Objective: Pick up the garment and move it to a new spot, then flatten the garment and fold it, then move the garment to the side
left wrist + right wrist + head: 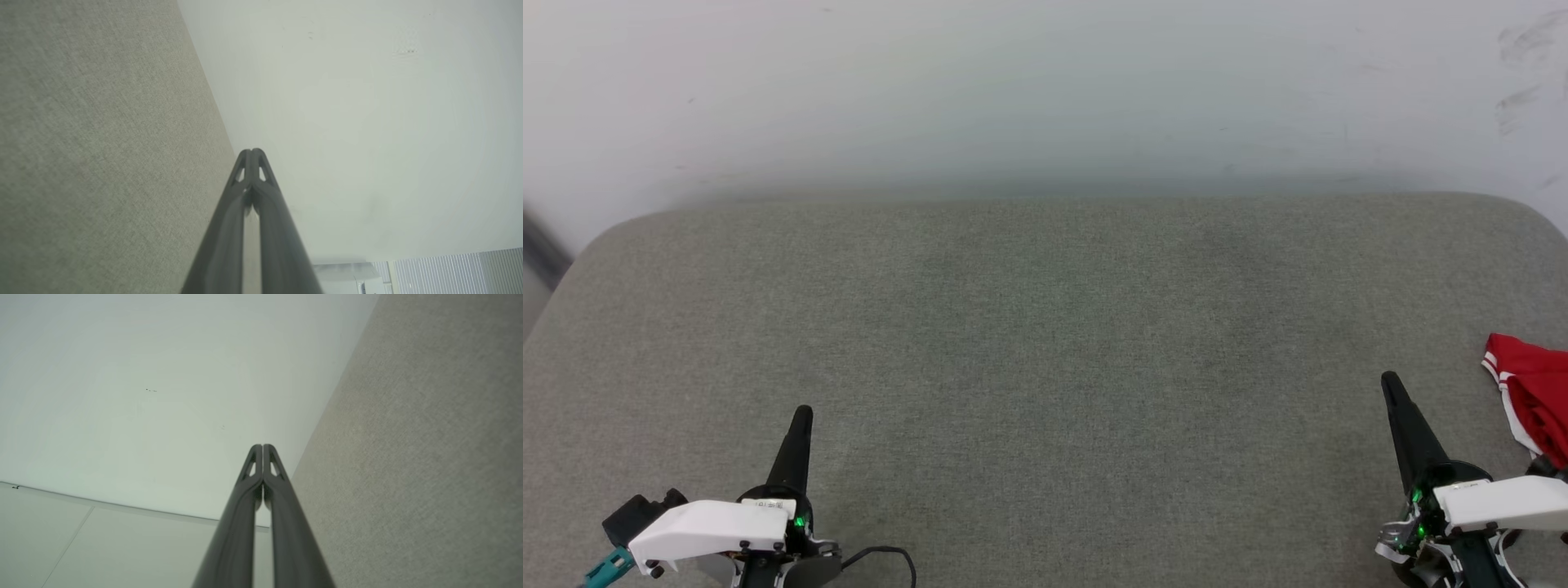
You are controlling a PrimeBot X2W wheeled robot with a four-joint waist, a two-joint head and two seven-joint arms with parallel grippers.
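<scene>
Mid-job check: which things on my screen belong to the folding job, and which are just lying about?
For the job:
- garment, red, at the right edge of the grey padded surface
- left claw and right claw, both shut, holding nothing

Just lying about:
- black cable beside the left claw
- white wall behind

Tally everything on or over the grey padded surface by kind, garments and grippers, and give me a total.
Garment: 1, the red garment at the right edge
Grippers: 2, the left gripper and the right gripper, both shut and holding nothing
Total: 3
</scene>
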